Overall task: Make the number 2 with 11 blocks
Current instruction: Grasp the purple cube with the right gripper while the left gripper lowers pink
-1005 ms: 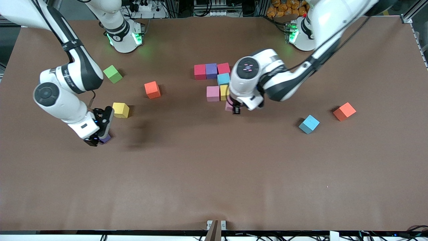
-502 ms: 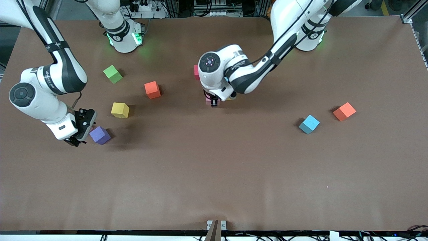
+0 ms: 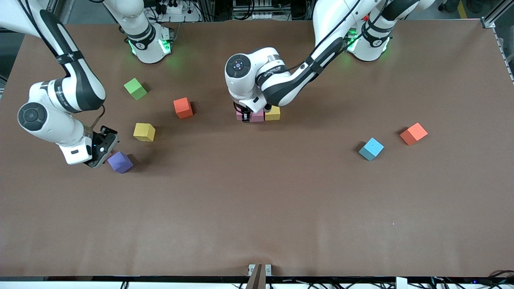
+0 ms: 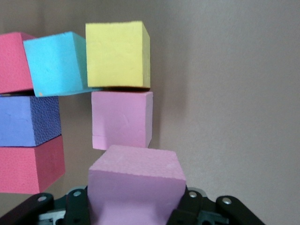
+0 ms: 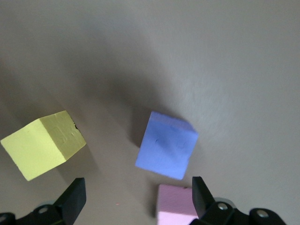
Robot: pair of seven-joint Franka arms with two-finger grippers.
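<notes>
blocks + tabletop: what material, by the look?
Pink block in the left end effector: likely foam, matte; grainy, pitted faces, no glare. Yellow block: same look, soft edges. Table: brown, matte sheet, maybe paper or felt; faint creases.

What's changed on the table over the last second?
The left gripper, shut on a pink block, swung across the number 2 toward the right arm's end. The right gripper, open, came lower beside the purple block, uncovering it. The loose blocks stayed put.
</notes>
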